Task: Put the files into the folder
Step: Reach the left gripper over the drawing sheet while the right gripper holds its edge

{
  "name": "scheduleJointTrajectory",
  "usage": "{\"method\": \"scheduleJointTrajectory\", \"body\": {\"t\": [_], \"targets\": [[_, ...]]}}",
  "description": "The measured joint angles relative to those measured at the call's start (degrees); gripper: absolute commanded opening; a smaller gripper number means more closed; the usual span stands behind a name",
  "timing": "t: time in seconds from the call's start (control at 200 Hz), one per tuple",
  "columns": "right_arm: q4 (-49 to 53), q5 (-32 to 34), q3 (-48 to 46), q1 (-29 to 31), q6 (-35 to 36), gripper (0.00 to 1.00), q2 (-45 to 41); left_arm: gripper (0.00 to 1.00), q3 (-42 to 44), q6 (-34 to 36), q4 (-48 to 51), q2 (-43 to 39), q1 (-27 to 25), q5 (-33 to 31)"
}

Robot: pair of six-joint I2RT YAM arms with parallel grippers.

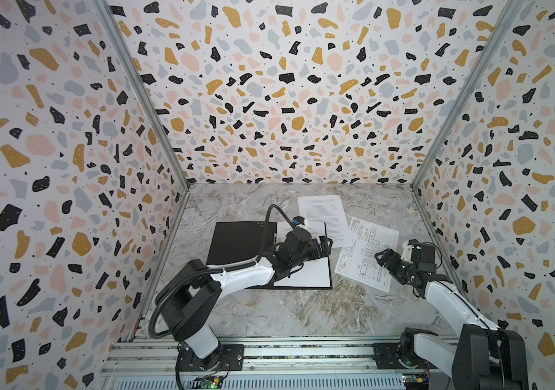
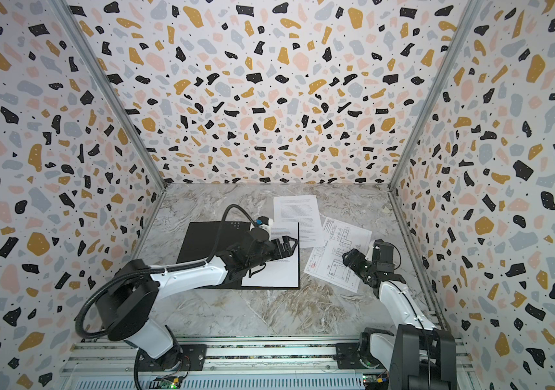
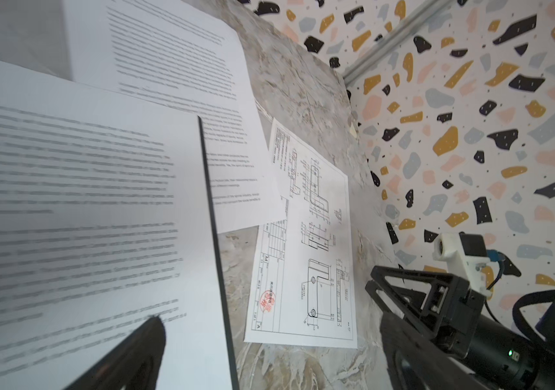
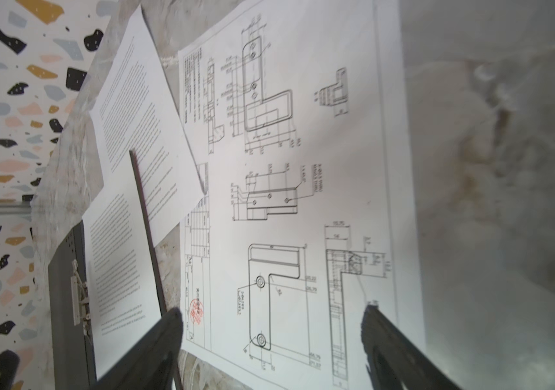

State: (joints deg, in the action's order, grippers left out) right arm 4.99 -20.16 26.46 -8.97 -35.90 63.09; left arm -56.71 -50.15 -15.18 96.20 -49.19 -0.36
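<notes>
Folder (image 1: pixel 235 243) lies open on the table (image 1: pixel 303 314), black inside up, and one text sheet (image 1: pixel 306 273) rests on its right half. Left hand (image 1: pixel 326 244) is over that sheet, jaws wide apart, probably to keep it flat. Second text sheet (image 1: pixel 323 209) and drawing sheet (image 1: pixel 363 266) lie outside, overlapping. Right hand (image 1: pixel 381 258), jaws apart and empty, is over the drawing, likely the next one to take.

Open black folder (image 1: pixel 235 243) bears one text page (image 1: pixel 309 273); another page (image 1: pixel 321 211), drawing (image 1: pixel 357 263) alongside.
</notes>
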Motion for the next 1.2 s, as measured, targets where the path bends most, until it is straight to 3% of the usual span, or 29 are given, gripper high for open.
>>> {"method": "scheduleJointTrajectory", "body": {"t": [0.235, 0.486, 0.786, 1.201], "targets": [[-0.6, -0.6, 1.2, -8.3, 3.1, 0.92, 2.2, 1.0, -11.0, 2.8, 1.5, 12.4, -2.6, 3.7], [-1.9, -2.6, 1.2, -10.5, 5.5, 0.93, 7.2, 1.0, -22.8, 6.3, 5.7, 22.6, -5.1, 5.9], [-4.0, -5.9, 1.1, -10.7, 6.8, 0.89, 11.0, 1.0, -27.7, 9.0, 10.7, 28.7, -6.9, 6.1], [-6.6, -8.5, 1.1, -10.7, 6.9, 0.87, 13.2, 1.0, -30.3, 10.6, 11.4, 31.2, -7.2, 5.8]]}}
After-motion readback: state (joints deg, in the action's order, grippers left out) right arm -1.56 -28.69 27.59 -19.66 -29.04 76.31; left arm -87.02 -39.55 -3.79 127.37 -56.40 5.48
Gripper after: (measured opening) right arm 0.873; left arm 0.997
